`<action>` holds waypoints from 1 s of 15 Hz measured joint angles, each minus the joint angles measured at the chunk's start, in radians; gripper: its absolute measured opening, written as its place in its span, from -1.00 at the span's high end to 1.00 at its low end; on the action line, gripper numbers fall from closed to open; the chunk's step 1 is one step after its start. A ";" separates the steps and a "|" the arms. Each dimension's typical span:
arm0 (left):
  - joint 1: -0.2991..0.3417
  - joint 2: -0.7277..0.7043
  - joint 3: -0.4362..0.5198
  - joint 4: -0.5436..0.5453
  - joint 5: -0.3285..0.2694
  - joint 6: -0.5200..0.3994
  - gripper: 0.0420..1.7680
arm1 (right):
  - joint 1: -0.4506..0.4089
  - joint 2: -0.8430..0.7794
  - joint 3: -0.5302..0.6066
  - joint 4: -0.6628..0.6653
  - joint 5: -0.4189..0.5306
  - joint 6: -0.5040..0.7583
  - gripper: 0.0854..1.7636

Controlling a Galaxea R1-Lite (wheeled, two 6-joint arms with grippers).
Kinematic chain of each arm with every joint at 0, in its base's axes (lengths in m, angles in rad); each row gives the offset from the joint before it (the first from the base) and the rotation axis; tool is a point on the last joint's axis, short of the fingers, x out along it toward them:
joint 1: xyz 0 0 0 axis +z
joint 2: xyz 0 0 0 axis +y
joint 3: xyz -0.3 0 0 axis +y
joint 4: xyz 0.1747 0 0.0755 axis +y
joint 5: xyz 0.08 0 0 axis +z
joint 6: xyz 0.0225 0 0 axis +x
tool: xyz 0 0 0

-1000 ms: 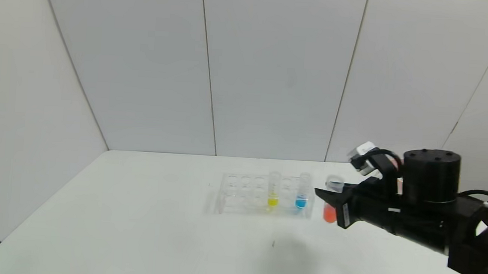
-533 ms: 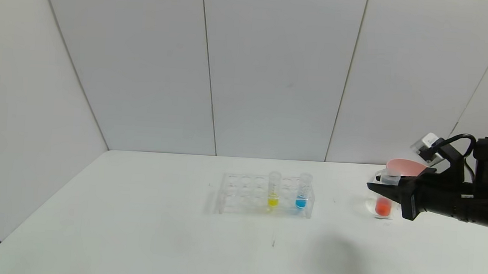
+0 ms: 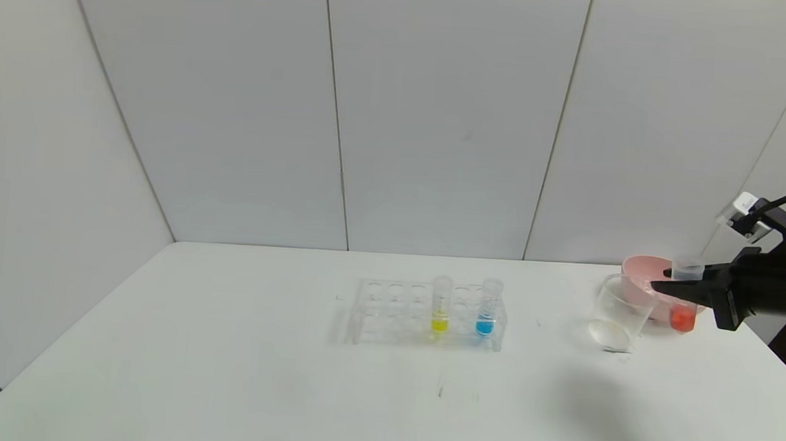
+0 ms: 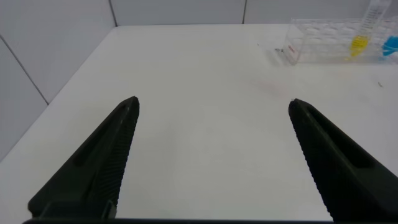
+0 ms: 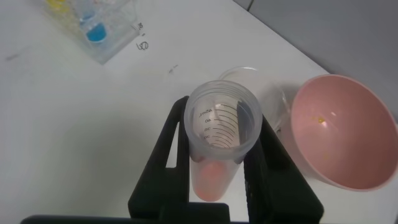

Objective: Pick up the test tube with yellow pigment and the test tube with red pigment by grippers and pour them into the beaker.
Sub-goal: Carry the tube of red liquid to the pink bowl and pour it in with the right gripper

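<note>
My right gripper (image 3: 680,282) is shut on the test tube with red pigment (image 3: 684,296) and holds it upright above the table, just right of the beaker (image 3: 618,312). The right wrist view shows the tube's open mouth (image 5: 222,124) between the fingers (image 5: 168,149), with the beaker (image 5: 261,84) beyond it. The test tube with yellow pigment (image 3: 440,305) stands in the clear rack (image 3: 386,313) at the table's middle. It also shows in the left wrist view (image 4: 362,34). My left gripper (image 4: 212,109) is open and empty over the table's left part.
A tube with blue liquid (image 3: 488,309) stands in the rack beside the yellow one. A pink bowl (image 3: 645,276) stands behind the beaker, also in the right wrist view (image 5: 345,130). The table's right edge runs close under my right arm.
My right gripper has carried the red tube from beside the rack rightward and upward, past the beaker, and now holds it near the pink bowl.
</note>
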 joint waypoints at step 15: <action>0.000 0.000 0.000 0.000 0.000 0.000 -0.94 | -0.077 0.259 -0.586 0.612 -0.166 -0.490 0.44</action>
